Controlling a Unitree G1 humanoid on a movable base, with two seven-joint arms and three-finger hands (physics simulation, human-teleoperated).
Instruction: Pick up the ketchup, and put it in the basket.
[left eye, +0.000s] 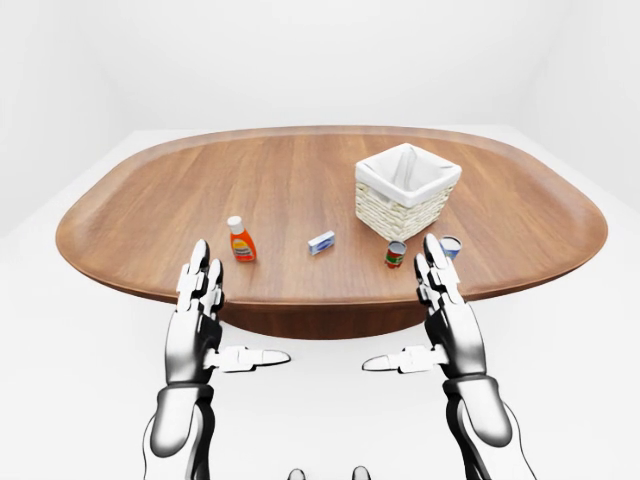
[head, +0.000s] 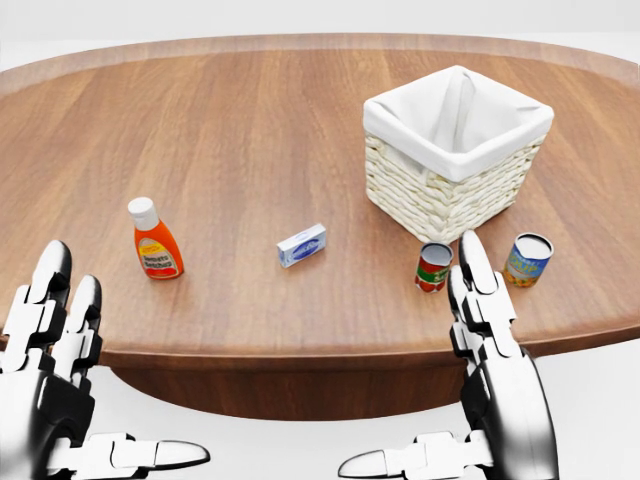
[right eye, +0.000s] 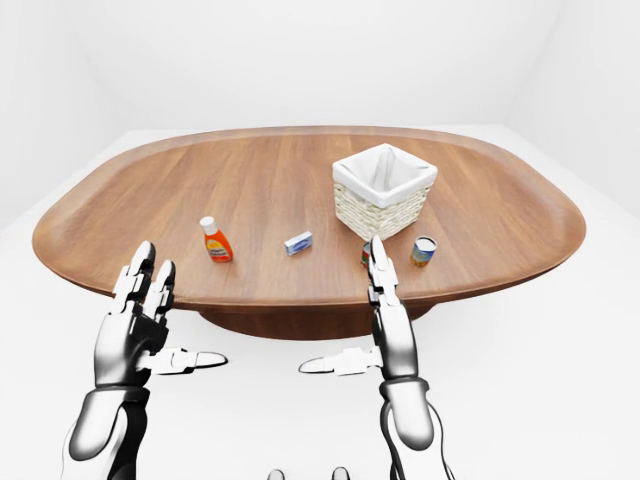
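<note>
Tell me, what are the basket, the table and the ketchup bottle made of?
Basket: looks like pale woven wicker, from its braided rows, with a white cloth liner folded over the rim. Table: seems wood or wood veneer, with brown grain streaks and a soft sheen. Ketchup bottle: probably smooth plastic, orange with a white cap.

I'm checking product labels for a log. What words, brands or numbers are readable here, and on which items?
No text can be read for certain.
Ketchup bottle: label with dark lettering, too blurred to read.
Small blue and white box: blue oval logo, illegible.
Red and green can: print too small.
Blue and yellow can: print too small.
Basket: no text.
</note>
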